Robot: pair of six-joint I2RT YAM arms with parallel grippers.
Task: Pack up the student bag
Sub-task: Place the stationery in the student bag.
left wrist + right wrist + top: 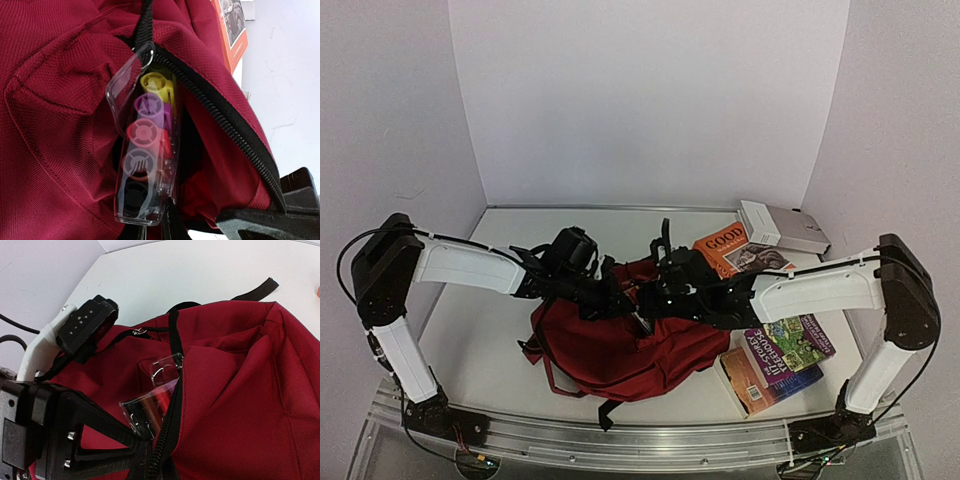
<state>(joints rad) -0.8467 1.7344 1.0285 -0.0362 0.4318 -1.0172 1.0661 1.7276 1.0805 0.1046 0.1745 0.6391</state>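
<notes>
The student bag lies in the middle of the table, dark red, with both arms meeting over its open zipper. A clear case of coloured markers stands half inside the opening, its near end still outside. My left gripper is at that near end; only a dark wedge shows beside the case, and its grip is unclear. My right gripper is shut on the bag's black zipper edge and holds it up beside the marker case.
An orange book and a white box lie at the back right. Two colourful books are stacked right of the bag, under the right arm. The bag's black straps trail toward the near edge.
</notes>
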